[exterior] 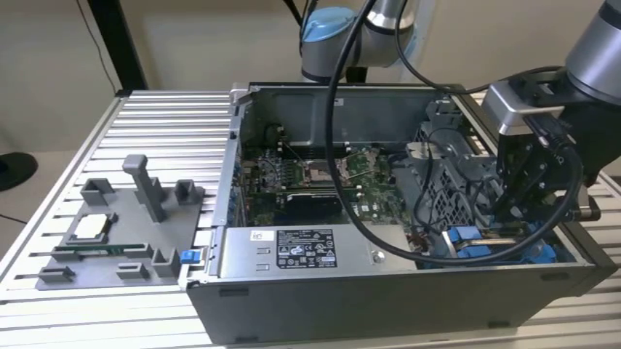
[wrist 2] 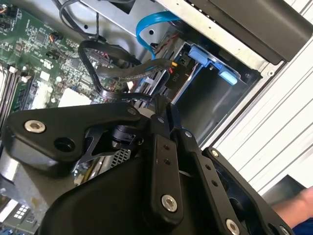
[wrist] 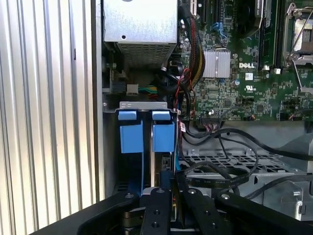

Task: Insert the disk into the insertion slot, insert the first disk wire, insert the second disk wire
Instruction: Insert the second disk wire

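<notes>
gripper (wrist: 168, 183) reaching down into the case at the insertion slot (wrist: 142, 105), fingers pressed near-together on something dark, likely a wire plug | disk (wrist: 146, 137) sitting in the slot, blue carrier tabs facing up | motherboard (wrist: 244, 73) lying beyond

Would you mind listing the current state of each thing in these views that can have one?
computer case: side panel off, interior exposed.
processor socket: empty, no cooler fitted.
insertion slot: blue tabs visible at its mouth; whether the disk is seated cannot be told.
gripper: lowered inside the case at the slot, beside the black cables.
grey fixture tray: resting on the table, outside the case.
</notes>
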